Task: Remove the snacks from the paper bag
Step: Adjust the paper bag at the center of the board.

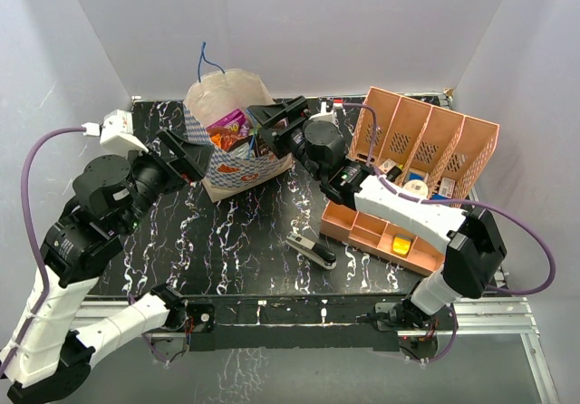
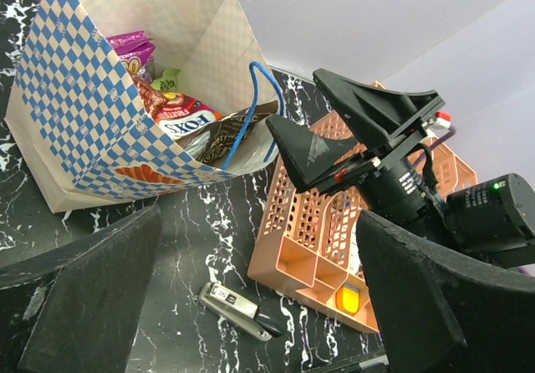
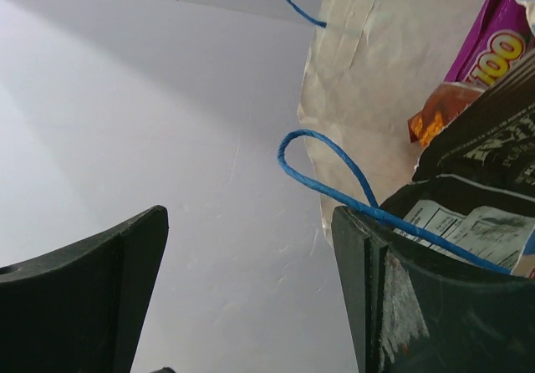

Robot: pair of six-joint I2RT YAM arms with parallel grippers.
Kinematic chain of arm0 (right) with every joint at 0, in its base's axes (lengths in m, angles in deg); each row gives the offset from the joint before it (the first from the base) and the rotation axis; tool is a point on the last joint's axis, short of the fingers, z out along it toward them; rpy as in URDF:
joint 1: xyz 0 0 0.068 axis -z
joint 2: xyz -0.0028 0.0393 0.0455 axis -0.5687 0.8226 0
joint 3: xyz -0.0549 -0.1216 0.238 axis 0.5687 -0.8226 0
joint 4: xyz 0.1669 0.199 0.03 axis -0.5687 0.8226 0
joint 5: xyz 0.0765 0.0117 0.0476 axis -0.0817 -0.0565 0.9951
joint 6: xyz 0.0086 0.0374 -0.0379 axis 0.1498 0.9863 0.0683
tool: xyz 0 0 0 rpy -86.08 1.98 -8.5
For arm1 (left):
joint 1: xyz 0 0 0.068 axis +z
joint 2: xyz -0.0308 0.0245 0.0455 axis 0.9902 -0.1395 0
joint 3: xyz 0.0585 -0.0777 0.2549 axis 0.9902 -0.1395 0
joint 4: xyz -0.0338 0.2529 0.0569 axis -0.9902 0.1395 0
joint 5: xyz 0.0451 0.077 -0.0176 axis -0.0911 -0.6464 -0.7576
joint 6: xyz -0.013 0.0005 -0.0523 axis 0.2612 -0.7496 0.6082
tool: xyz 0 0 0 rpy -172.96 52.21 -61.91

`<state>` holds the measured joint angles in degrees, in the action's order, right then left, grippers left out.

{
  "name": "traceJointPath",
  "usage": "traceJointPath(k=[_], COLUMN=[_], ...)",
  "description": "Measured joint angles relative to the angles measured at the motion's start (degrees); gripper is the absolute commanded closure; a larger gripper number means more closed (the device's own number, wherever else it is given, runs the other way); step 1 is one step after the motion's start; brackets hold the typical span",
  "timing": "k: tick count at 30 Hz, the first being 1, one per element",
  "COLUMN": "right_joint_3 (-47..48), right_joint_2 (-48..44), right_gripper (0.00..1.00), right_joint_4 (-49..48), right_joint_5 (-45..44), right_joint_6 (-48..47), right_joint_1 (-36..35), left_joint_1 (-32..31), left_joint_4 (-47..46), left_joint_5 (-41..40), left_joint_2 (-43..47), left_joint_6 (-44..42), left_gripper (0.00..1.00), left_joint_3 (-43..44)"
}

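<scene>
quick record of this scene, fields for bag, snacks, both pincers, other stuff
paper bag: on the table, mouth open
snacks: those visible are all inside the bag, including a purple packet and an orange FOX'S packet
left pincer: open, empty, short of the bag
right pincer: open, empty, at the bag's mouth beside a blue string handle
other: pink organiser, black stapler
progress: no snack out yet

the paper bag (image 2: 75, 105) ahead of the fingers (image 2: 92, 298) is matt, creased paper; the snacks (image 2: 180, 118) are glossy, crinkled foil. the fingers are matt black plastic. the table (image 2: 209, 231) is glossy marbled black, the organiser (image 2: 288, 264) smooth plastic.
</scene>
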<state>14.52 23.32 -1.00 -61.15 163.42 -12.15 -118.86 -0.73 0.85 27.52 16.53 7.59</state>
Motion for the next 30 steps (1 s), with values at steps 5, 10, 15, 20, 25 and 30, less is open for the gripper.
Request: traceJointPath(k=[5, 10, 15, 20, 25, 30], right_joint_3=[3.76, 5.22, 5.25, 7.1, 7.17, 11.85], right_joint_2=[0.92, 1.44, 1.77, 1.16, -3.32, -4.83], right_gripper=[0.19, 0.19, 0.11, 0.02, 0.02, 0.02], right_joint_4=[3.28, 6.62, 8.59, 13.97, 21.11, 28.06], right_joint_5=[-3.72, -6.38, -6.32, -3.41, 4.2, 12.44], right_joint_6=[-3.3, -6.91, -17.99, -36.7, -55.43, -64.22], right_joint_1=[-0.28, -1.27, -3.26, -4.2, -4.04, -4.28], left_joint_1=[0.0, 0.0, 0.0, 0.0, 0.0, 0.0], left_joint_4=[1.09, 1.68, 2.32, 2.93, 3.54, 4.07], left_joint_5=[-0.63, -1.33, -1.73, -2.67, -2.71, -1.51], left_joint_2=[0.83, 0.98, 1.38, 1.57, 0.44, -8.22], left_joint_6=[-0.2, -0.35, -0.42, -1.05, -3.08, -7.17], left_gripper=[0.02, 0.02, 0.02, 0.02, 0.02, 0.02], left_joint_3=[0.24, 1.09, 1.09, 1.09, 1.88, 10.25])
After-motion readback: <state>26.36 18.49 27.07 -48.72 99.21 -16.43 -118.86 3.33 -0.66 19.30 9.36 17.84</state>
